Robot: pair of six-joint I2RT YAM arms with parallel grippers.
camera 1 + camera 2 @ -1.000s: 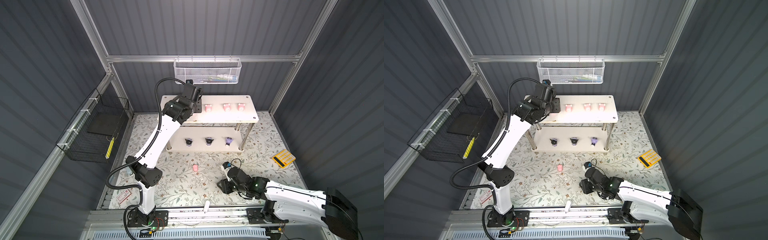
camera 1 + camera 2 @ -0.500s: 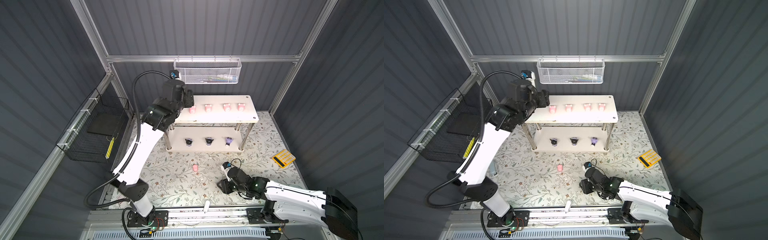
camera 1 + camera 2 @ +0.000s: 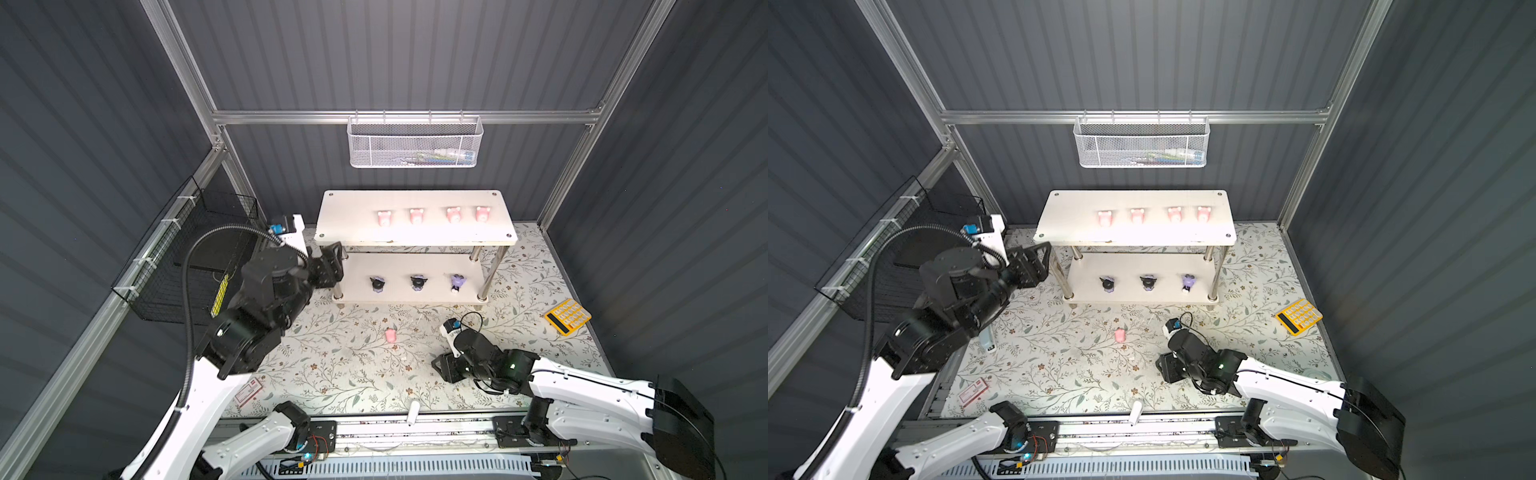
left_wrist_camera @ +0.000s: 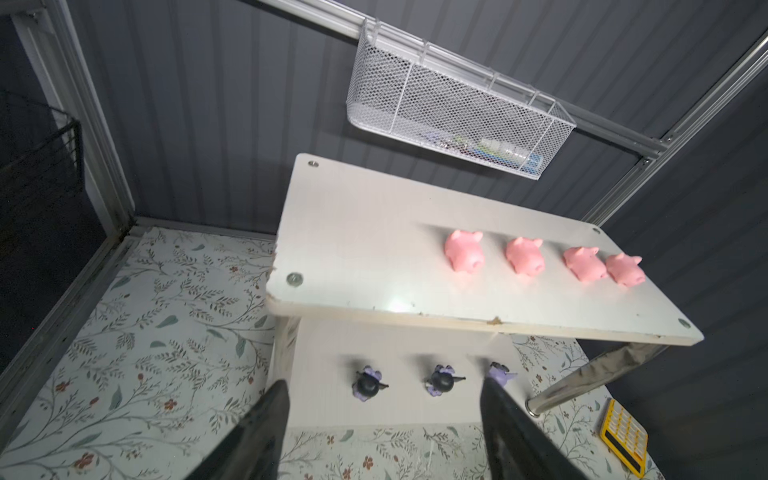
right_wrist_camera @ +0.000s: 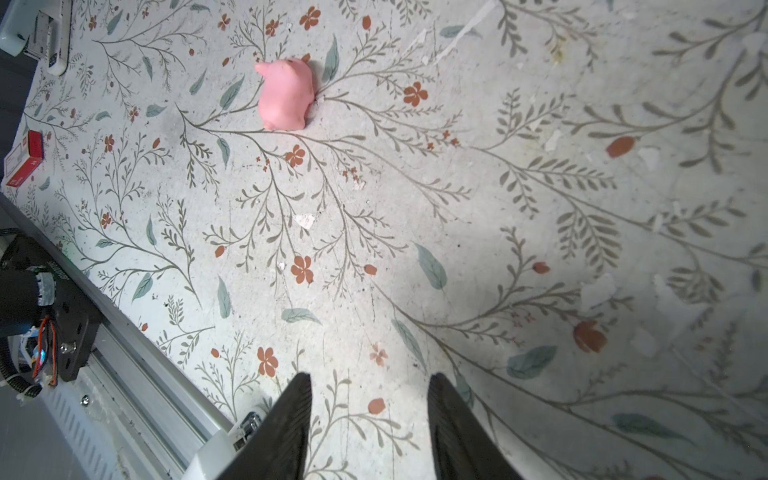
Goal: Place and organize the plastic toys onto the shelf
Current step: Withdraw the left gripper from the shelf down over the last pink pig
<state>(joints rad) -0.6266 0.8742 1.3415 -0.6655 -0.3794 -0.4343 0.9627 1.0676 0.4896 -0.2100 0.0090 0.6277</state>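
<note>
Only 1 pig [image 3: 390,335] off shelf [image 3: 353,216]

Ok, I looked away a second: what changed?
The left gripper let go of the leftmost pink pig on the top board of the shelf and drew back left, jaws open. The right gripper, the pig on the mat and the three purple toys stayed put.

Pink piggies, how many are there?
5. Four piggies stand in a row on the shelf, on its top board. The fifth piggy sits alone on the flowery mat in front. The arms cover bits of mat, so another could hide.
</note>
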